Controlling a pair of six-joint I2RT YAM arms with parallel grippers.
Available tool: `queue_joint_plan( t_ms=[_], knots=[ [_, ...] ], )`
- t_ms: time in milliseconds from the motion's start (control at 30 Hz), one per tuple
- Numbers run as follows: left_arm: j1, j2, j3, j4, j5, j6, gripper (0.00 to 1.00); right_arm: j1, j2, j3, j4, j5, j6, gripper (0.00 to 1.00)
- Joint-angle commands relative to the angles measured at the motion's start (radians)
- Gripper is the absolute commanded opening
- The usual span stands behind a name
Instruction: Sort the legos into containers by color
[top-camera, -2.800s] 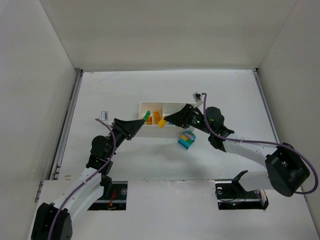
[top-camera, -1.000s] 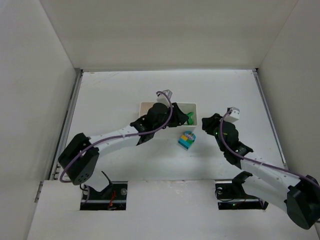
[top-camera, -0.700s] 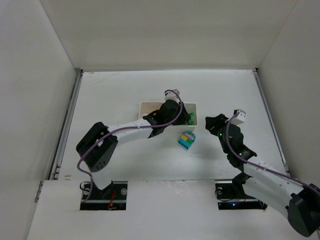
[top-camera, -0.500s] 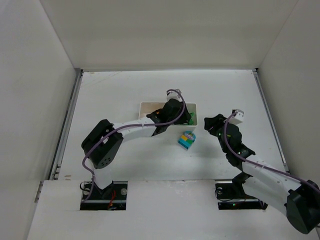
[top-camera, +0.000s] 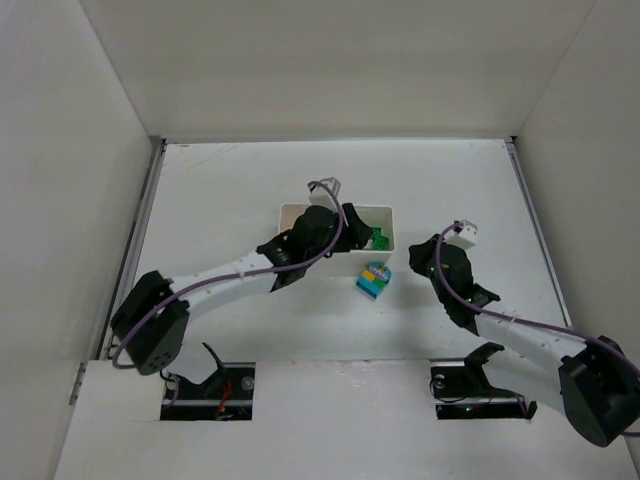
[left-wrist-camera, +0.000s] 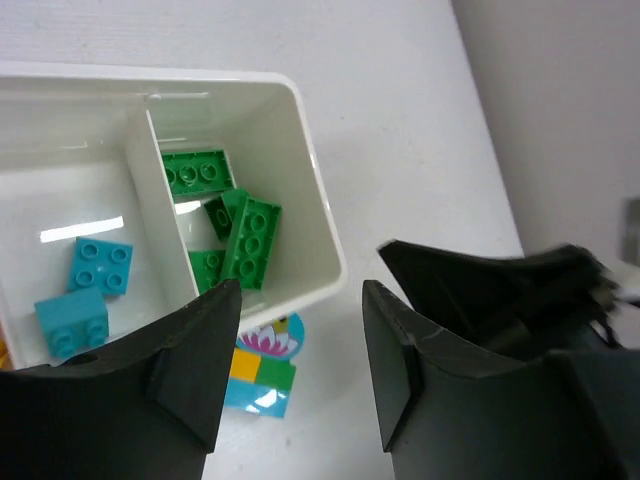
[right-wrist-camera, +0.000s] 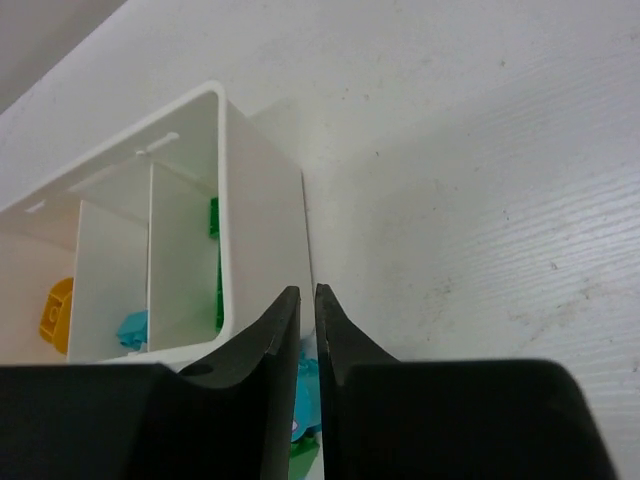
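The white tray (top-camera: 372, 207) has three compartments. Several green legos (left-wrist-camera: 240, 235) lie in its right compartment, two cyan legos (left-wrist-camera: 90, 290) in the middle one, and a yellow lego (right-wrist-camera: 55, 315) shows in the left one. A mixed clump (top-camera: 373, 279) of cyan, yellow and green lies on the table just in front of the tray; it also shows in the left wrist view (left-wrist-camera: 262, 368). My left gripper (top-camera: 355, 222) (left-wrist-camera: 300, 370) is open and empty, above the tray's right front corner. My right gripper (top-camera: 418, 256) (right-wrist-camera: 305, 298) is shut and empty, right of the tray.
White walls close the table on the left, back and right. My right arm (left-wrist-camera: 520, 290) is close to the right of my left gripper. The left arm's body covers the tray's left and middle compartments in the top view.
My left gripper carried a green lego from the tray's left to the right compartment, let it go and drew back slightly. My right gripper pulled away from the tray to the right.
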Motion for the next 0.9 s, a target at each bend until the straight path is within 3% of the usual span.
queue_joint_plan(
  t_ms=[0, 100, 333, 600, 867],
  knots=[
    [-0.033, -0.183, -0.134, 0.094, -0.021, 0.004, 0.47, 0.016, 0.026, 0.039, 0.006, 0.007, 0.065, 0.17],
    [-0.08, -0.322, -0.277, 0.111, -0.047, -0.011, 0.47, 0.033, 0.062, 0.016, 0.021, 0.007, 0.128, 0.2],
    [-0.169, -0.552, -0.547, 0.102, -0.158, -0.091, 0.51, 0.071, 0.176, 0.053, 0.033, -0.004, 0.157, 0.44],
    [-0.157, -0.628, -0.685, 0.138, -0.167, -0.146, 0.53, 0.133, 0.32, 0.079, 0.142, -0.042, 0.166, 0.54],
    [-0.136, -0.634, -0.722, 0.14, -0.164, -0.149, 0.54, 0.319, 0.333, 0.069, 0.142, 0.002, 0.299, 0.49]
  ],
)
